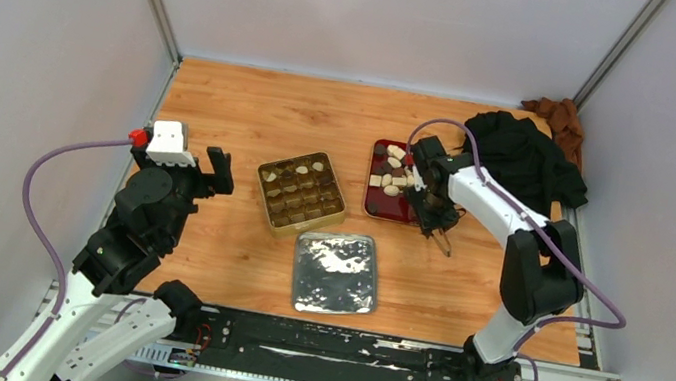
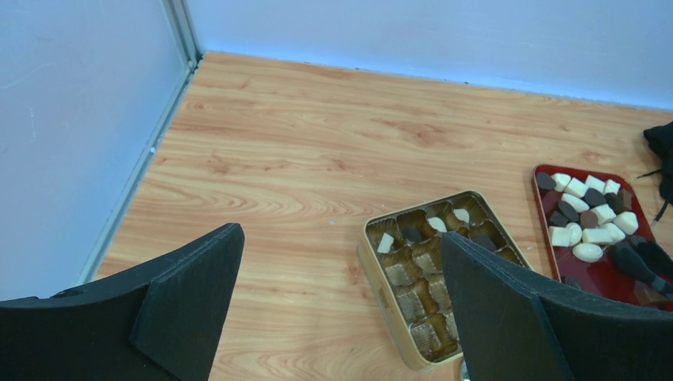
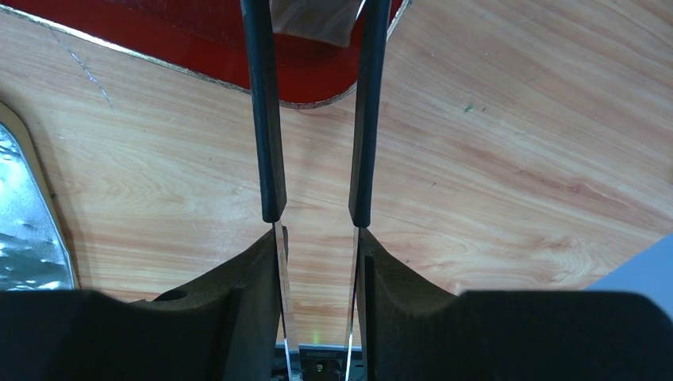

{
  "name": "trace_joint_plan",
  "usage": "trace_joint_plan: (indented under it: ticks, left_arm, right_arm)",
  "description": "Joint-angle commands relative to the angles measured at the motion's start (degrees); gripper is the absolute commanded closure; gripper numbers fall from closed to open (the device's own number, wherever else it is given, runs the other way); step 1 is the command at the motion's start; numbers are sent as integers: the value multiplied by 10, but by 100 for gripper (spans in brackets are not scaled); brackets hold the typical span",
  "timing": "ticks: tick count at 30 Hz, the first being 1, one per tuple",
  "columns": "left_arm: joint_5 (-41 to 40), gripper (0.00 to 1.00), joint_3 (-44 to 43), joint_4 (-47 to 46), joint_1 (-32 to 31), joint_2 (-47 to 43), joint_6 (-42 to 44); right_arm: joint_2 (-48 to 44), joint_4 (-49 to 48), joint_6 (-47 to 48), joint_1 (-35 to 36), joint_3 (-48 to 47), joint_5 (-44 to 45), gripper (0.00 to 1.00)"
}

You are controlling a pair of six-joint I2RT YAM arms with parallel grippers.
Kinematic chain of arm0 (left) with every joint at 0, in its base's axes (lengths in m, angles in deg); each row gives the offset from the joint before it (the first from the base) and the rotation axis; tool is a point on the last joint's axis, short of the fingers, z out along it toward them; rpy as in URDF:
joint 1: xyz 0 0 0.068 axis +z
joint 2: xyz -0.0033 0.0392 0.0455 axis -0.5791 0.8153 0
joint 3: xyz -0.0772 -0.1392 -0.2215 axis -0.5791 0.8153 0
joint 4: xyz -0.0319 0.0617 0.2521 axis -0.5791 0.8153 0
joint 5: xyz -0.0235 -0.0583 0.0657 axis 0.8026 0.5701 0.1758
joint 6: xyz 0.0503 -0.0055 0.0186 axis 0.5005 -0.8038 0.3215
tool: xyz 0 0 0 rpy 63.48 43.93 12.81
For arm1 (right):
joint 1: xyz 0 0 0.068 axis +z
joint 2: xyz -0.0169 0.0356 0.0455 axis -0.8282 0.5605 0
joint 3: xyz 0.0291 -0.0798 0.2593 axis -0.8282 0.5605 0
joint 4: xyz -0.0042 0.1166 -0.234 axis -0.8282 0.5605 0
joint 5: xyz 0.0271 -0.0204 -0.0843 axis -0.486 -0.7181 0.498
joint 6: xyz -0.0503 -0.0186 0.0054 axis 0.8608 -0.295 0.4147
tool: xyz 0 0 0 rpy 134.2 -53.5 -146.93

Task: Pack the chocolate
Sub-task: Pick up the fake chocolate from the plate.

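1. Wood table [image 1: 255, 107], pale grey walls on three sides.
2. Left gripper [image 1: 215, 172] [image 2: 341, 234]: raised over the table's left side, jaws spread wide, nothing between them. Its camera looks across to the tin and the red tray.
3. Tin [image 1: 308, 228] [image 2: 367, 262]: gold, mid-table, set at an angle, with a brown grid inside. A few white pieces of chocolate [image 2: 385, 242] sit in the far cells. Some dark pieces lie in the rest, brown on brown.
4. Silver tray [image 1: 335, 271] [image 3: 24, 222]: just beside the tin, on its near side.
5. Red tray [image 1: 369, 195] [image 2: 603, 278] [image 3: 317, 71]: right of the tin and apart from it. Most of the chocolate [image 1: 396, 152] [image 2: 587, 252] is here, white and dark mixed, loose.
6. Right gripper [image 1: 433, 215] [image 3: 317, 238]: at the red tray's near right corner, clamped on tongs [image 3: 263, 119]. The fingers press on the metal blades, and the black-sleeved arms reach over the tray's rim. A blurred tan-brown chunk shows between the arms at the top edge of the wrist view. Cannot tell whether it is pinched.
7. Black cloth [image 1: 521, 157]: heaped at the far right. Brown cloth [image 1: 557, 117] in the corner behind it.
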Motion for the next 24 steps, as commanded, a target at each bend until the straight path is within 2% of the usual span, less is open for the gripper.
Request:
trace_joint_plan:
  ticks: [1, 24]
  left_arm:
    - [-1, 0, 6, -11, 3, 0, 2]
    - [-2, 0, 6, -11, 3, -2, 2]
  right_arm:
    - [13, 5, 12, -9, -17, 0, 59]
    - [26, 17, 14, -15, -42, -11, 61]
